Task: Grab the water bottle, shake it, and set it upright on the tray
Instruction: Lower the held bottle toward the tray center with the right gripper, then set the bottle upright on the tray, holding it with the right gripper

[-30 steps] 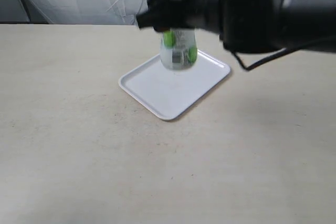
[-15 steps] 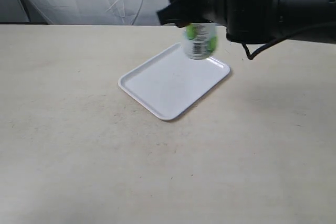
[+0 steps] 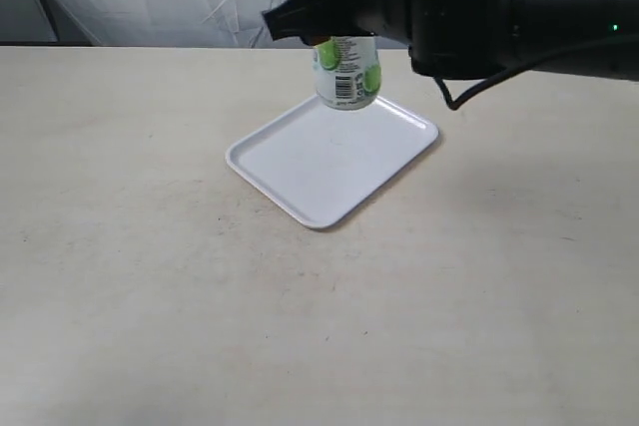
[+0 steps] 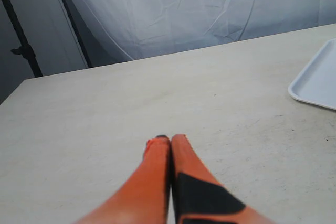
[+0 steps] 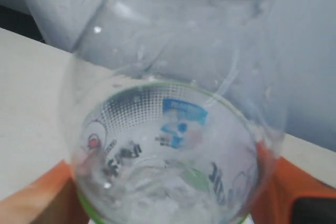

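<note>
Water bottle aloft, near tray far edge

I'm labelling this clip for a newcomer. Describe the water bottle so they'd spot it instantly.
On the beige table lies a flat white rectangular plastic tray. Over its far edge, the right gripper holds a small clear plastic bottle, the only thing with a white label and green marks.

Clear water bottle w/ white label, green marks, white tray, beige table, orange-black left hand
</note>
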You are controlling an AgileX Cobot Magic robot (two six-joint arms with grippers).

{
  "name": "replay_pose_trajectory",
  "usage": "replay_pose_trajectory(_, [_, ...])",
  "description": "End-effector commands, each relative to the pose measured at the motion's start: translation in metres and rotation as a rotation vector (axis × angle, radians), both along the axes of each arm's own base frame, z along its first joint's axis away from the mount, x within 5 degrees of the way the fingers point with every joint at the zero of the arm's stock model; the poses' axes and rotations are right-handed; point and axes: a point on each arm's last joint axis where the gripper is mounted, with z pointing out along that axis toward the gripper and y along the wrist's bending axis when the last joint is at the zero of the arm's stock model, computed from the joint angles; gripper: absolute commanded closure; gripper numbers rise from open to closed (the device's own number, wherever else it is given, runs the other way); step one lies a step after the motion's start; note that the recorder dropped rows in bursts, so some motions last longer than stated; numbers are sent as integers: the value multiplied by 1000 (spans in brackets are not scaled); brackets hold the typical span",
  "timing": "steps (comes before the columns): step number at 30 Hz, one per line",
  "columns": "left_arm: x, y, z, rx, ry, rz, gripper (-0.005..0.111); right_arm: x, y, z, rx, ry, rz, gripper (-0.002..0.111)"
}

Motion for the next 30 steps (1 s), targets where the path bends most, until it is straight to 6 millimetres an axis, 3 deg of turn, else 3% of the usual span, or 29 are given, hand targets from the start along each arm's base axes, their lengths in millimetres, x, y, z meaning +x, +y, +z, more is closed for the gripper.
replay_pose_trajectory(1, [0, 0, 0, -3, -10, -1, 106, 25, -3, -19, 48, 59, 179, 109])
replay_pose_trajectory(3, [0, 0, 0, 0, -10, -1, 106, 46, -13, -34, 127, 139, 152, 109])
replay_pose_trajectory(5, [0, 0, 0, 0, -10, -1, 106, 58, -19, -46, 169, 190, 234, 109])
replay_pose_trajectory(11, [0, 0, 0, 0, -10, -1, 106, 79, -30, -83, 56, 214, 196, 109])
replay_pose_trajectory(25, [0, 0, 0, -2, -10, -1, 106, 100, 1, -116, 5, 182, 410, 109])
replay_pose_trajectory(30, [0, 0, 0, -2, -10, -1, 106, 104, 1, -131, -24, 206, 391, 109])
